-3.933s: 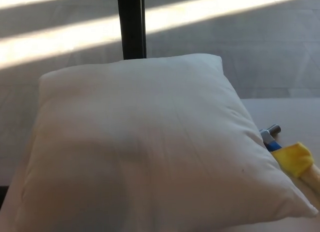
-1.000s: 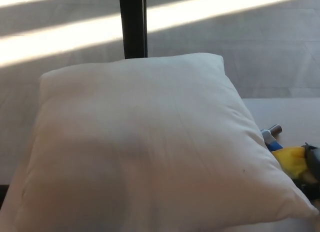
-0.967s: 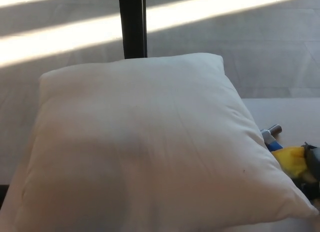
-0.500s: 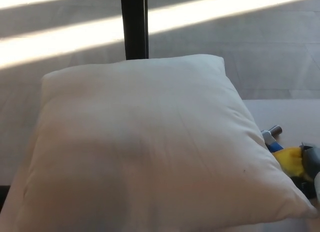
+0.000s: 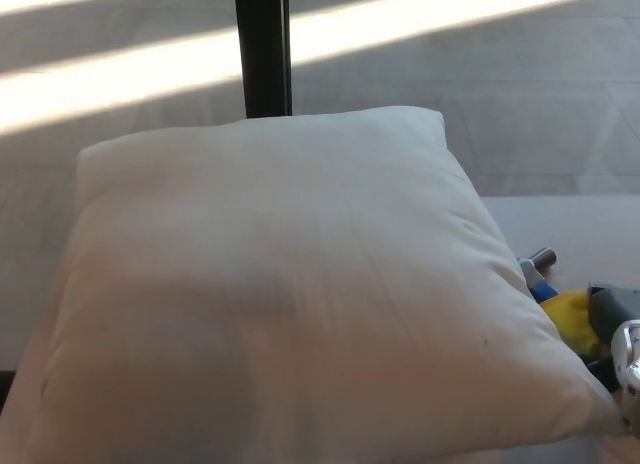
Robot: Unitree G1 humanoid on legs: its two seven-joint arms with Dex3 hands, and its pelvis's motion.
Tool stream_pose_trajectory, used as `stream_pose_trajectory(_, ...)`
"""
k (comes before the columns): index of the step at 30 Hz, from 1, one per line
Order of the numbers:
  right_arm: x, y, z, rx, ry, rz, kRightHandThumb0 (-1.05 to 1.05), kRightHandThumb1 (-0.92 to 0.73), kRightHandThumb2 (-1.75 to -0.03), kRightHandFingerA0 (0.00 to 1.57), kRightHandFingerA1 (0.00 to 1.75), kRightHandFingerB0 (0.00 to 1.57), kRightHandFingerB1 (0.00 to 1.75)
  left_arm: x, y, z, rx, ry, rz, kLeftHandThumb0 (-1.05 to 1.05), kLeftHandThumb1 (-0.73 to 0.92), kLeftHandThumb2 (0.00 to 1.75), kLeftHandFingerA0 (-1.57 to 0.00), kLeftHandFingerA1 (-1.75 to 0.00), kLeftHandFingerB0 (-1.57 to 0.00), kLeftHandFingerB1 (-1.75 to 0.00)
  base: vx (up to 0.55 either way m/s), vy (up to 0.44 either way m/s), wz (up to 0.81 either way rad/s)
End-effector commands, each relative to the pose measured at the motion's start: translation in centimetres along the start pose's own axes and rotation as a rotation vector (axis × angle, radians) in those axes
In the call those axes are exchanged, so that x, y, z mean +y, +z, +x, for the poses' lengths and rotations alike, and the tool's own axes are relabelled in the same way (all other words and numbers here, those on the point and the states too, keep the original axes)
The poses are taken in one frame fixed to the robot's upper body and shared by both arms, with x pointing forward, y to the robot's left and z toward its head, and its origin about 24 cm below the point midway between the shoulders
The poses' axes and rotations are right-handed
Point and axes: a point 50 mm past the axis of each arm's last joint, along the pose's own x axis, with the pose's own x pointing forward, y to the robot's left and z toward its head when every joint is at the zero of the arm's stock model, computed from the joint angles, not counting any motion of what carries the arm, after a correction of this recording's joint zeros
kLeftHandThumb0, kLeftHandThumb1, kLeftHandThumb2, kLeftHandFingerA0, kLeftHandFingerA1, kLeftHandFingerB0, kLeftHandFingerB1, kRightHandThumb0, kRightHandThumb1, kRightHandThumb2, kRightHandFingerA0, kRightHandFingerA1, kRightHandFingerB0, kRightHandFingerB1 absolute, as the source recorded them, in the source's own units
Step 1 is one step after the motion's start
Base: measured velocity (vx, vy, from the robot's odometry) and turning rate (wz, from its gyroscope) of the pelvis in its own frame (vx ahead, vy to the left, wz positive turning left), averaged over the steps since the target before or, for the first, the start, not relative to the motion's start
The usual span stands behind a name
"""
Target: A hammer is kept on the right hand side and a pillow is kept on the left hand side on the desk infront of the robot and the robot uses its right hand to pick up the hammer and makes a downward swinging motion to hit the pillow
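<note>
A big white pillow [image 5: 290, 284] filled most of what I saw, lying on the pale desk [image 5: 580, 224] with one corner pointing away from me and another reaching down toward my lower right. Behind it a dark post [image 5: 263, 49] stood upright, and bands of sunlight crossed the grey floor [image 5: 480, 94] beyond.

The hammer [image 5: 555, 294] lay just beside the pillow's right edge, touching it or nearly so. Its metal end poked out toward the far side, then came a short blue part, then the yellow part, the rest running off toward the picture's right edge.

My right hand [image 5: 618, 334] showed only as a dark and grey sliver at the right edge, right against the yellow part of the hammer. So little of it was in the frame that I could not tell how far my fingers were spread, nor whether they had closed around the hammer or merely rested next to it. The hammer seemed to lie low beside the pillow.

My left hand did not show at all.
</note>
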Motion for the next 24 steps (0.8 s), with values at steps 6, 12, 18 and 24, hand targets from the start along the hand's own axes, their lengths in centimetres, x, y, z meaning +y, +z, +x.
stream_pose_trajectory(6, 1.8, 2.9, -0.5, -0.094, 0.163, 0.061, -0.97, -0.56, -0.9, 0.0, 0.11, 0.0, 0.0, 0.1, 0.1, 0.0, -0.023, 0.002, 0.0, -0.64, 0.75, 0.62, -0.65, -0.62, -0.63, -0.51, 0.0, 0.0, 0.0)
stream_pose_trajectory(12, 4.0, 3.1, -1.0, -0.118, 0.011, 0.159, -0.56, -0.54, -0.56, 0.22, 0.95, 0.04, 0.22, 0.0, 0.1, 0.0, -0.02, 0.004, -0.008, -0.65, 0.75, 0.62, -0.66, -0.64, -0.66, -0.52, 0.0, 0.0, 0.0)
stream_pose_trajectory(18, 6.3, 2.7, -1.6, -0.198, -0.079, 0.146, -0.29, -0.66, -0.59, 0.86, 0.89, 0.76, 0.48, 0.0, 0.0, 0.0, -0.017, 0.01, 0.007, -0.68, 0.75, 0.62, -0.66, -0.62, -0.66, -0.51, 0.0, 0.0, 0.0)
stream_pose_trajectory(24, 8.0, 2.3, -2.1, -0.224, -0.143, 0.019, -0.4, -0.85, -0.7, 0.81, 1.49, 0.79, 0.89, 0.0, 0.3, 0.0, -0.029, 0.004, 0.02, -0.69, 0.73, 0.62, -0.7, -0.63, -0.67, -0.51, 0.0, 0.0, 0.0)
